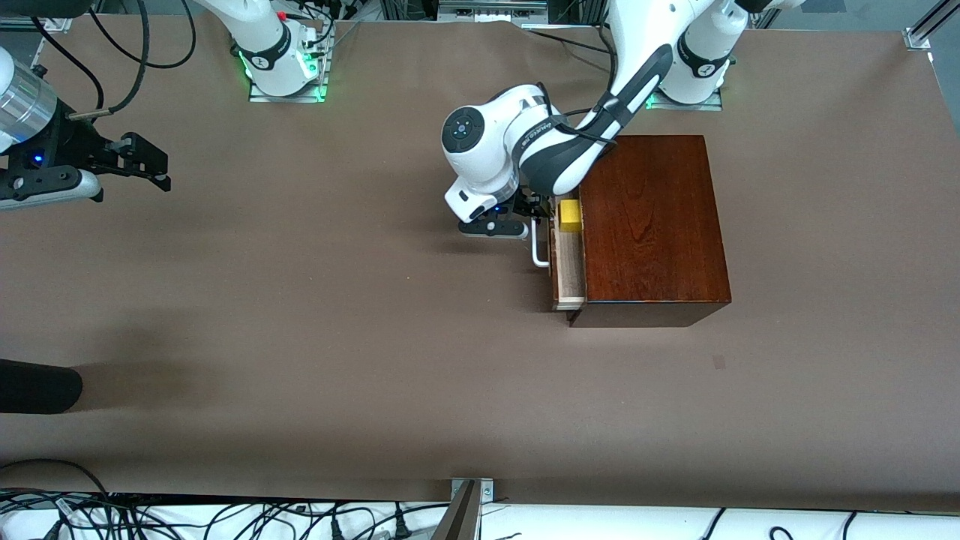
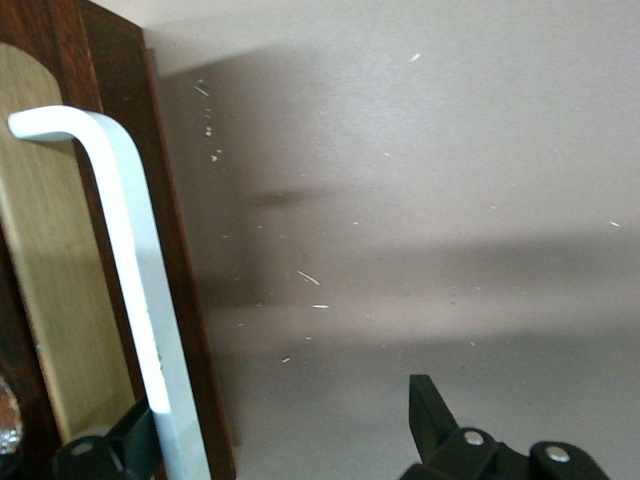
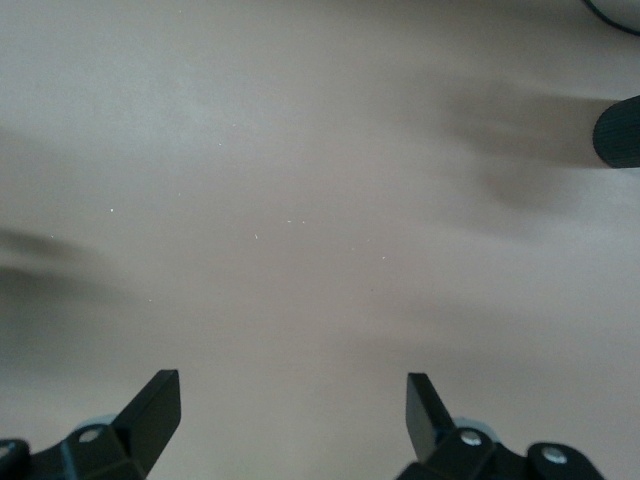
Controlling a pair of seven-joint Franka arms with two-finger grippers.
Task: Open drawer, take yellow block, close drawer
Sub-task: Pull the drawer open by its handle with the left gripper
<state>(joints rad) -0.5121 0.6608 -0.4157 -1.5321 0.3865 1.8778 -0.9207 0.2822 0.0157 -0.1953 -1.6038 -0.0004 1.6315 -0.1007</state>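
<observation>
Pale lettering runs along a dark band on the left arm's wrist link, too small to read with confidence. The left gripper (image 1: 534, 219) sits in front of the drawer (image 1: 568, 262), which is pulled a short way out of the dark mahogany box (image 1: 652, 225). Its fingers (image 2: 432, 410) are spread wide, one on each side of the white handle (image 2: 130, 270); the bar lies close against one finger, though contact cannot be confirmed. The yellow block (image 1: 570, 214) rests in the exposed strip of the pale tray, at the end farther from the front camera, just beside the box's front edge and near the gripper. The right gripper (image 1: 146, 161) waits in the air over bare table (image 1: 300, 315) at the right arm's end, its fingers (image 3: 150, 405) apart and holding nothing. A black cylindrical object (image 1: 37, 386) juts in at that same end, nearer the front camera, well apart from the box.
</observation>
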